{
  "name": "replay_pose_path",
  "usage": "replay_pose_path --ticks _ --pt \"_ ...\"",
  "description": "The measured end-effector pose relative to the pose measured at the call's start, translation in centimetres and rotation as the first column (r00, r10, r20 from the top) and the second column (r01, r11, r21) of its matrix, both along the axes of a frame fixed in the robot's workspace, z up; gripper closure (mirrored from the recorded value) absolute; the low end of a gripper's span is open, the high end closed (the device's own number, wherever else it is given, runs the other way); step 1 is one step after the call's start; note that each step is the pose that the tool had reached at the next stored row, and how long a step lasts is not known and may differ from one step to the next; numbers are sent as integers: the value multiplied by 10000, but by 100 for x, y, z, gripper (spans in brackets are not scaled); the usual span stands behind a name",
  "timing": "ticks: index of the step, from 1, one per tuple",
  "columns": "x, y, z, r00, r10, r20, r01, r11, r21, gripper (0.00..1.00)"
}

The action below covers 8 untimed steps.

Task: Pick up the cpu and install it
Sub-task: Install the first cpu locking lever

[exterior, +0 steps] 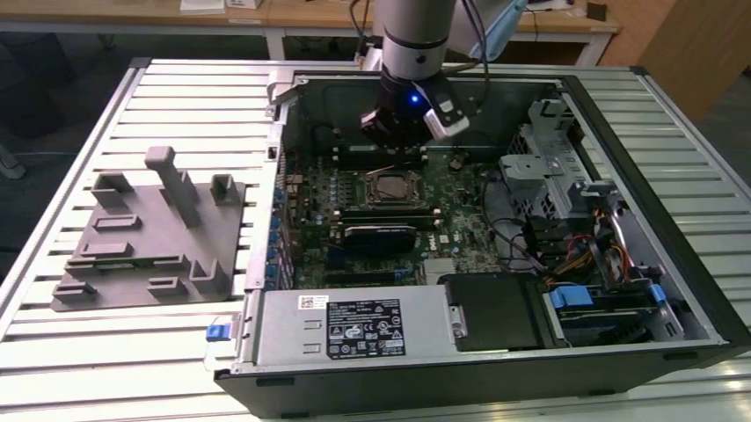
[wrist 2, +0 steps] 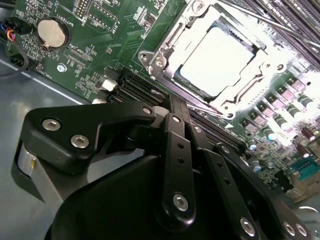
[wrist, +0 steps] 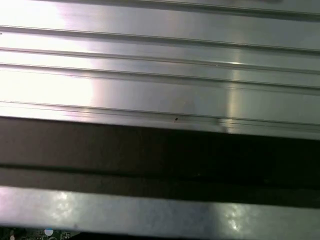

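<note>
- Gripper (wrist 2: 175, 107) fingers look closed together, empty, just beside the socket (wrist 2: 165, 37).
- Cpu (wrist 2: 215, 60) lies seated in the socket on the motherboard (exterior: 452, 207).

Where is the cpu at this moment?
The cpu sits in the motherboard socket in the second wrist view; in the exterior view it lies mid-board, just below the pincer.
</note>
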<state>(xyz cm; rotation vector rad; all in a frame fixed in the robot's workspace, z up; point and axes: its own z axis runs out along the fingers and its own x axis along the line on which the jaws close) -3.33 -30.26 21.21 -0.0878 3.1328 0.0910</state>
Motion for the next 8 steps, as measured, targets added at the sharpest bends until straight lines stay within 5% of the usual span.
replay_pose_path --ticks 8 --pt "27 0 -79 10000 1 -2 -1 10000 0 89"
